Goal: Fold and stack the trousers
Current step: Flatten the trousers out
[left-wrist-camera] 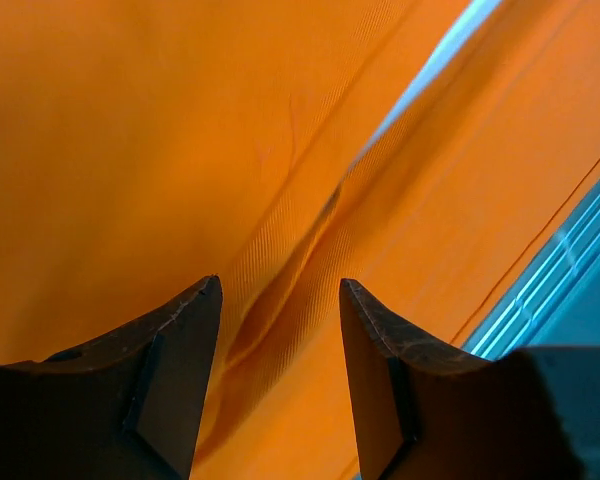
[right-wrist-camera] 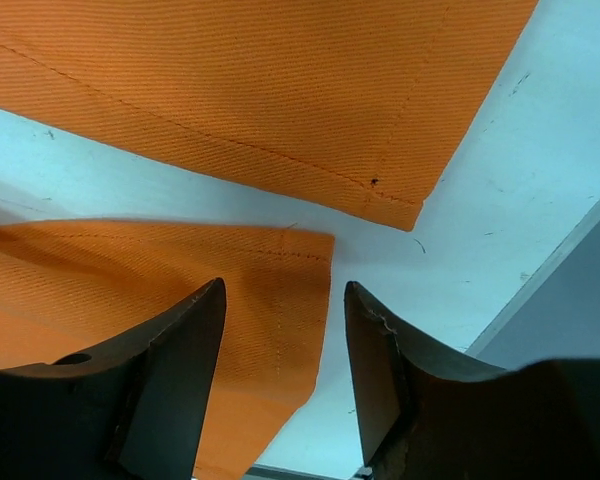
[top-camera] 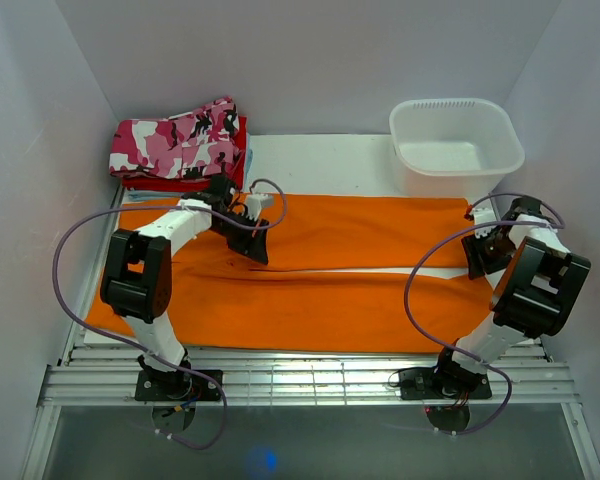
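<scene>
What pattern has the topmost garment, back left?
The garment is pink, white and black camouflage; top view.

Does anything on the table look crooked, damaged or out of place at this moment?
Nothing serious. The trousers lie flat and whole, legs pointing right with a thin gap between them. The only untidy spot is a small crease where the legs meet, under the open left gripper.

The left arm and right arm bend at the elbow; left hand and right hand point down, jaws parted, empty.
</scene>
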